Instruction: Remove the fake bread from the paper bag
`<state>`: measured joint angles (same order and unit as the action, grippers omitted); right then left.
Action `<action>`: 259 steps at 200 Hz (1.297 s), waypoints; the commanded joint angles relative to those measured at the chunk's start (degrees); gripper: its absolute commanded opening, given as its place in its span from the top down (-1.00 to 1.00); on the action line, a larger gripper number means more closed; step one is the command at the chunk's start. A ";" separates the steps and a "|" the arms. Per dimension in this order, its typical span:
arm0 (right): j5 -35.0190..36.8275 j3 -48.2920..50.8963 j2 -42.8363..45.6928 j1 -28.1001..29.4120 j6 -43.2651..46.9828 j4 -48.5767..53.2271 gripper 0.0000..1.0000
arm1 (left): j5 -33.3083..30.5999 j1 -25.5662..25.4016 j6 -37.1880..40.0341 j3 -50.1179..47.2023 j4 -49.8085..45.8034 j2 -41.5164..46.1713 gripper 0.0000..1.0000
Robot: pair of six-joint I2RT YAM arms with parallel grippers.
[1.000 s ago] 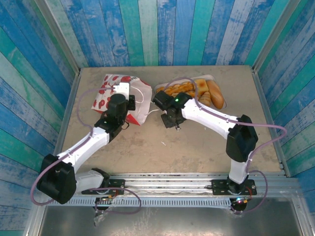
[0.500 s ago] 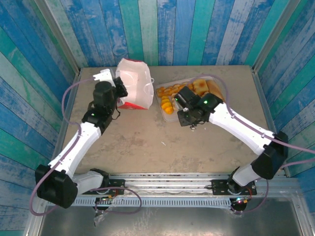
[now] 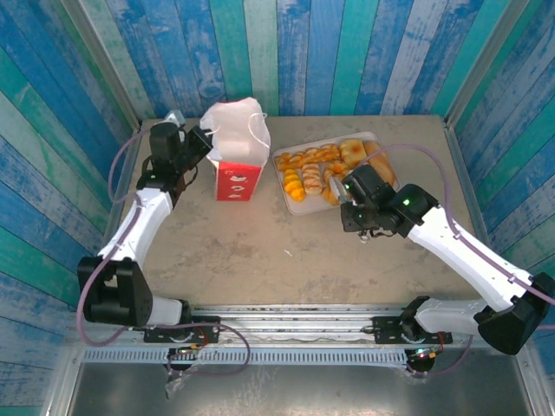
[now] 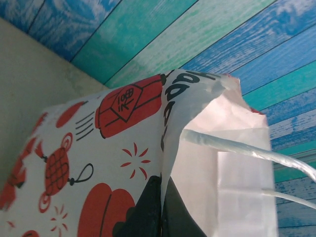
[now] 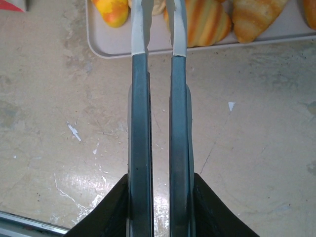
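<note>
A: Looking for the fake bread (image 3: pixel 323 163)? It lies on a flat white tray (image 3: pixel 290 206) at the back right of the bench (image 3: pixel 260 251): glossy orange and tan pieces, rolls and striped buns, packed close together.

B: And the paper bag (image 3: pixel 236 166)?

A: It stands upright just left of the tray, with a strip of bare bench between them. The base is red with white marks, the upper part is white and the mouth gapes open. I cannot tell whether any bread is inside.

B: What has hold of it?

A: The left end effector (image 4: pixel 161 207) is closed on the bag's top edge. In the left wrist view the paper wall is pinched between the dark fingers. The white cord handles (image 4: pixel 247 150) run off to one side.

B: And the other arm?

A: The right end effector (image 5: pixel 160 197) is clamped around a pair of tongs (image 5: pixel 139 123). Their two dark arms run nearly parallel with a narrow gap. The silver tips reach over the tray's near rim, next to an orange roll and a striped bun. I cannot tell whether they touch a piece.

B: Anything beyond that?

A: Blue and teal plank walls (image 3: pixel 286 52) surround the bench.
</note>
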<state>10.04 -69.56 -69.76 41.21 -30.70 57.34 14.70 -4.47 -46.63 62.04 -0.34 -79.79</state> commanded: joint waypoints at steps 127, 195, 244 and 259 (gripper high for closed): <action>-3.46 2.68 -0.91 -0.52 -1.66 -2.86 0.35 | 9.89 2.71 -5.51 8.01 2.98 -11.89 -0.84; -4.22 3.14 0.97 -0.56 -1.59 -4.32 0.35 | 10.61 2.72 -3.24 7.05 -2.44 -8.34 -0.88; -4.15 3.20 1.68 -0.52 -1.47 -5.36 0.35 | 12.11 2.73 0.40 8.82 -6.32 -8.81 -0.88; -3.99 3.33 1.48 -0.55 -1.36 -5.70 0.35 | 12.22 2.71 2.11 9.22 -7.65 -8.46 -0.88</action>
<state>5.93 -66.63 -69.19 40.84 -32.10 53.10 25.61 -1.98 -48.38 69.14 -4.71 -92.71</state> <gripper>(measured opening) 0.329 0.939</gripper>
